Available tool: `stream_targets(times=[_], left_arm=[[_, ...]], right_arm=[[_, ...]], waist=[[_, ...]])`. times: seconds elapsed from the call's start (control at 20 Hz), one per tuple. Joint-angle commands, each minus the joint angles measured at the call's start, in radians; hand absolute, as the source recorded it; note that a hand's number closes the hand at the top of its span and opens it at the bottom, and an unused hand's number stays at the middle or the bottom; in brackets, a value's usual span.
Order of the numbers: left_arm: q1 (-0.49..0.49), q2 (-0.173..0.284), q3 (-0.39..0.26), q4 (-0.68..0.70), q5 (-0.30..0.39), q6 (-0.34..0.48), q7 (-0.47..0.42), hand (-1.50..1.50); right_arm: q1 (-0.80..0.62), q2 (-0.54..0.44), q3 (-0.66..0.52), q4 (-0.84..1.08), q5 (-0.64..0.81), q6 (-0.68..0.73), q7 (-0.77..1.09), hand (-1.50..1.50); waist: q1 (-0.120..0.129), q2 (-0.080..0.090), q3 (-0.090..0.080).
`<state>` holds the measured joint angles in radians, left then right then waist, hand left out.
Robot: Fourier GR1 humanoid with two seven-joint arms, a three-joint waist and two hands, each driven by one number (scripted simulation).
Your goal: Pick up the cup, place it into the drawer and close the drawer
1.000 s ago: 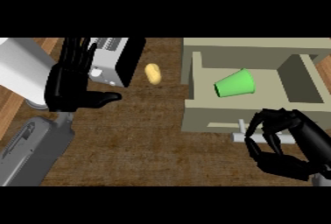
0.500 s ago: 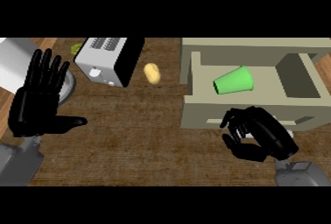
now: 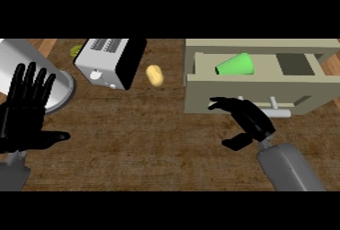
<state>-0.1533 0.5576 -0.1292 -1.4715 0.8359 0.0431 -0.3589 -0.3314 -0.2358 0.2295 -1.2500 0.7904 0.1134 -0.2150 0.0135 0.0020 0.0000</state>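
Observation:
A green cup [image 3: 235, 65] lies on its side inside the open beige drawer [image 3: 199, 92] at the upper right. My right hand [image 3: 247, 120] sits against the drawer's front panel, its fingers loosely curled just left of the white handle [image 3: 280, 113] and holding nothing. My left hand [image 3: 25, 112] rests open at the left edge, fingers pointing up, far from the drawer.
A silver toaster [image 3: 109, 63] stands at the upper left of the wooden counter, with a yellow potato-like item [image 3: 154, 75] beside it. A grey round pot [image 3: 50, 85] sits behind my left hand. A small green thing [image 3: 76, 50] peeks out behind the toaster.
My right hand has moved up and left onto the drawer front by the handle. My left hand has come down to the left edge and stayed open. The view has shifted slightly.

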Motion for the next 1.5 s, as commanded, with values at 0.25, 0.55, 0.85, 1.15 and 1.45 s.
stream_targets(times=[0.25,0.55,0.85,1.15,1.45], left_arm=[[0.096,0.016,0.09,0.015,-0.006,-0.147,-0.021,-1.5],[0.07,-0.016,0.097,0.012,-0.007,-0.169,0.024,-1.5],[0.055,-0.037,0.095,0.03,-0.035,-0.186,0.002,-1.5],[0.046,-0.043,0.093,0.043,-0.063,-0.191,-0.011,-1.5],[0.035,-0.035,0.095,0.045,-0.056,-0.209,0.014,-1.5]], right_arm=[[-0.279,0.036,-0.133,0.546,0.021,-0.127,-0.19,-1.5],[-0.44,0.009,-0.216,0.813,-0.008,-0.119,-0.319,-1.5],[-0.593,-0.056,-0.255,0.978,0.002,-0.087,-0.341,-1.5],[-0.637,-0.107,-0.29,1.048,-0.012,-0.08,-0.378,-1.5],[-0.684,-0.131,-0.304,1.085,-0.019,-0.049,-0.364,-1.5]], waist=[[0.016,0.006,0.001],[0.02,0.008,0.001],[0.045,0.02,0.002],[0.065,0.032,0.003],[0.08,0.036,0.004]])
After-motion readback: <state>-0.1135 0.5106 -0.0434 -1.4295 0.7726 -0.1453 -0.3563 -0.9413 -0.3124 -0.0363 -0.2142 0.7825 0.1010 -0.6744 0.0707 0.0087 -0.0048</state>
